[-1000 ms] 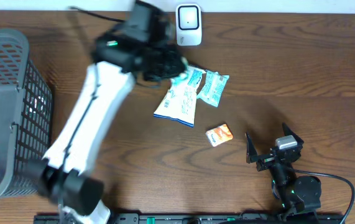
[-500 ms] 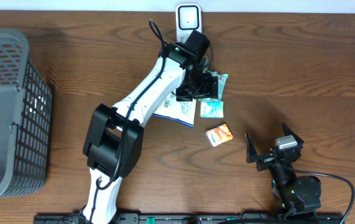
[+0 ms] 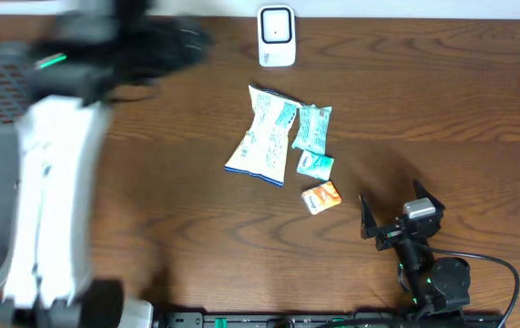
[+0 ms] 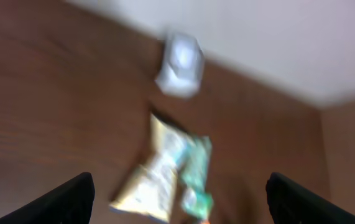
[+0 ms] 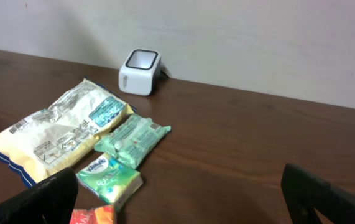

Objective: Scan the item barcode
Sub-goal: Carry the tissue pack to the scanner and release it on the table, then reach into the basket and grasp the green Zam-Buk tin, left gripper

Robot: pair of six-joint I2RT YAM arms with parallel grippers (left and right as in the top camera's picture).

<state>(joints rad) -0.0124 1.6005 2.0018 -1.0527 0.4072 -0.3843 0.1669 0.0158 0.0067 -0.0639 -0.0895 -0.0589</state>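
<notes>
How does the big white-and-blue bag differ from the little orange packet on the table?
The white-and-blue bag is by far the larger; the orange packet is much smaller. The bag is pale with blue print, the packet orange with a white end. The bag lies nearer the scanner, the packet farthest from it in the group. Both lie flat on the wooden table, and nothing holds either.
</notes>
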